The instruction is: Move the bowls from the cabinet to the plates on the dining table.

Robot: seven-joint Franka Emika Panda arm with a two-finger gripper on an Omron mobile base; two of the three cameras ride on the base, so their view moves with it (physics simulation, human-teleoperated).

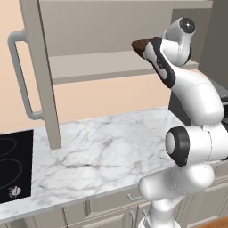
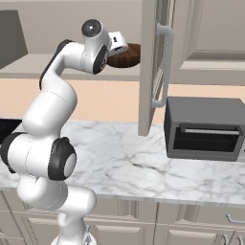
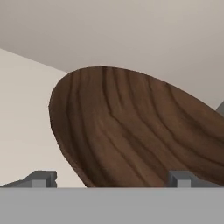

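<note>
A dark brown, wood-grained bowl [image 1: 139, 45] [image 2: 128, 56] [image 3: 131, 131] rests on the inner shelf [image 1: 102, 67] of the open grey-beige cabinet [image 2: 28, 67]. My arm reaches up into the cabinet, and my gripper [image 3: 111, 179] [image 1: 146, 50] [image 2: 119, 48] is right at the bowl's side. It is open, with one fingertip [image 3: 41, 178] left of the bowl's lower edge and the other in front of its right part. No finger visibly presses on the bowl. The plates and the dining table are out of view.
Both cabinet doors [image 1: 40, 67] [image 2: 149, 67] hang open on either side of my arm, each with a long bar handle [image 2: 165, 67]. Below is a marble counter [image 1: 107, 151] with a black cooktop [image 1: 15, 164] at the left and a dark toaster oven [image 2: 203, 127] at the right.
</note>
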